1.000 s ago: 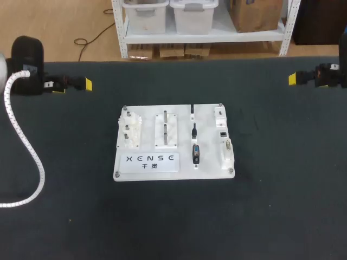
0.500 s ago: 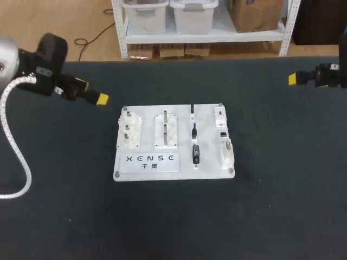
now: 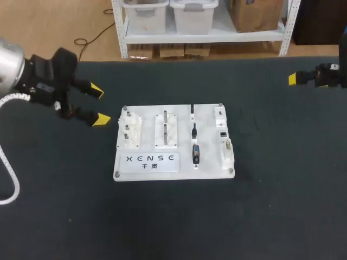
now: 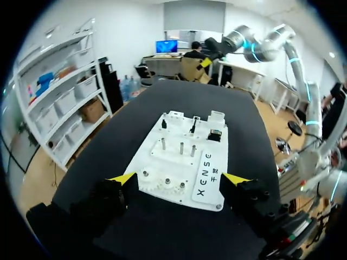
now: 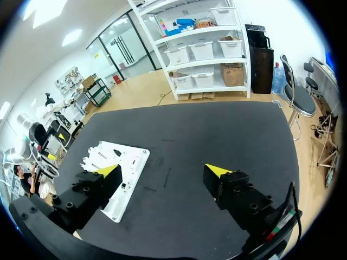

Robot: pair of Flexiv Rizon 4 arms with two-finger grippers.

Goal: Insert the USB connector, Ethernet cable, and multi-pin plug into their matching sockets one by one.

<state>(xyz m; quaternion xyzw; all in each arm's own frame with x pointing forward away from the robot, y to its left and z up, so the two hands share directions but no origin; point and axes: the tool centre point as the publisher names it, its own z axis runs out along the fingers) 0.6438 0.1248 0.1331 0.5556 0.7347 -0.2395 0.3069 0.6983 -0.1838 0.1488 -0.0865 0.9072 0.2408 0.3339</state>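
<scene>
A white practice board (image 3: 209, 162) lies mid-table. Three black plugs sit in a column on it: a short one (image 3: 192, 111) at the back, a thin one (image 3: 194, 130) in the middle and a larger connector (image 3: 196, 154) in front. White socket blocks (image 3: 226, 150) line its right edge. My left gripper (image 3: 98, 104) hovers open just left of the board, holding nothing. In the left wrist view the board (image 4: 157, 154) lies straight ahead of the left gripper (image 4: 179, 177). My right gripper (image 3: 293, 79) stays far back right. The right gripper (image 5: 162, 170) is open and empty, and the board (image 5: 135, 162) is well off.
The board also carries a gear block (image 3: 130, 132) and a peg block (image 3: 166, 130) on its left half. A white corrugated hose (image 3: 8, 179) from my left arm loops over the table's left side. Dark table cloth surrounds the board.
My left arm has swung in from the far back left toward the board's left edge and turned, so both its yellow tips now show apart. The right arm has not moved.
</scene>
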